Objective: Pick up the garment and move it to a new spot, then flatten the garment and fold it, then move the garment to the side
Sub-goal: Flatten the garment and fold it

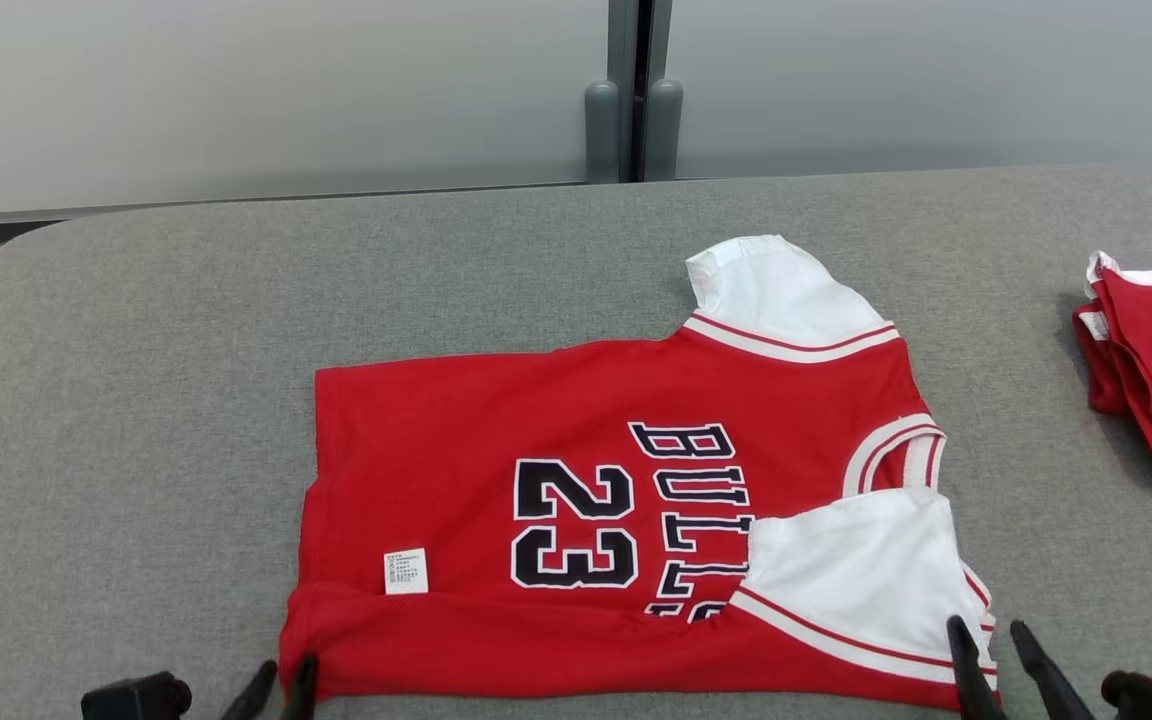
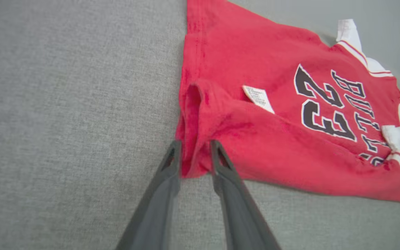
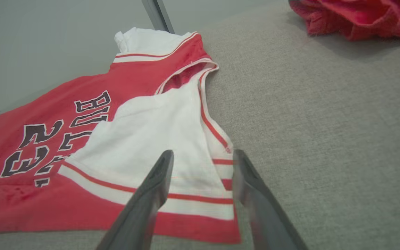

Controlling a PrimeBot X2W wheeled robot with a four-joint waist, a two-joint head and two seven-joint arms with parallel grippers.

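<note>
Our left end effector [image 2: 195, 144] is sitting slightly open around the jersey's [image 1: 436, 450] corner. Our right end effector [image 3: 203, 154] is gaping over its white sleeve [image 3: 144, 139], gripping nothing. We are seeing the jersey flat on the worktop [image 1: 136, 350], near edge folded over. More folding and moving aside are waiting.

The table [image 1: 136, 420] is looked down on from its near edge by the head camera. The garment [image 1: 456, 420] is seen low and close from its near left corner by the left wrist camera, from its near right corner by the right; its lettering [image 1: 576, 525] is shared by all views.
</note>
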